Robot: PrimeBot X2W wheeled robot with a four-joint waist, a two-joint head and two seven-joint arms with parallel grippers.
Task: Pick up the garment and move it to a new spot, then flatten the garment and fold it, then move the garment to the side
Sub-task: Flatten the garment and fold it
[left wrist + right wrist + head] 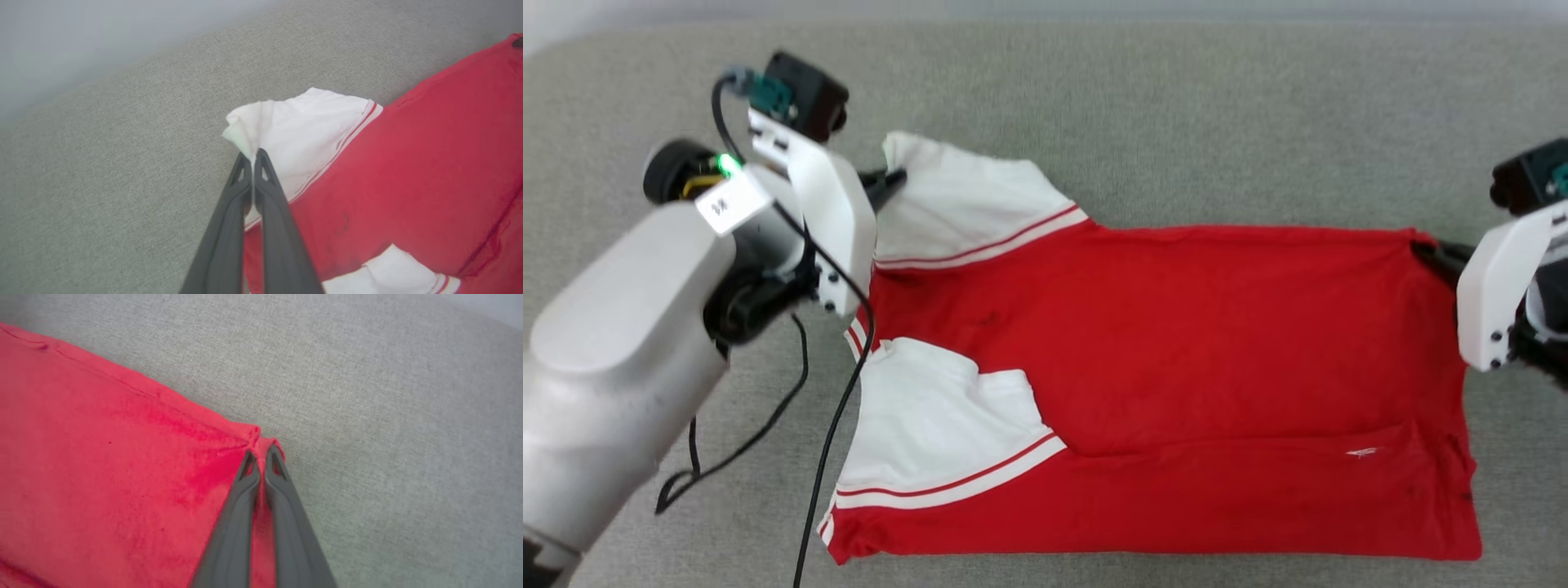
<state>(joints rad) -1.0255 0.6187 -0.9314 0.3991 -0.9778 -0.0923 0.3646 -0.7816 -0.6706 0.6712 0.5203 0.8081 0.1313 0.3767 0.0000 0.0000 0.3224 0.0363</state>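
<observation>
Garment (pixel 1176 359): red jersey with white sleeves, spread sideways across the grey upholstered surface (pixel 1176 98) beneath it, collar end towards the robot's left, hem towards its right
Garment's near side: a long crease runs the length of the body and the near sleeve (pixel 931 425) lies turned in over the red cloth; judged a first lengthwise fold, already made
Garment's far side: lies flat and unfolded, the far sleeve (pixel 964 208) sticking out beyond the body
Left gripper (pixel 254 157): at the garment's far sleeve tip, fingers pressed together with a pinch of white cloth bunched between them
Right gripper (pixel 261 453): at the garment's far hem corner, fingers closed on a small pucker of red cloth
Lettering: none to be seen on the upturned face
Done, as judged: garment placed and flattened; near edge folded in
In hand, as judged: both far corners gripped, ready for the far edge to be carried over towards the near side
Left to do: the far-side fold, any crosswise fold from collar to hem, then the shift of the folded garment to the side
</observation>
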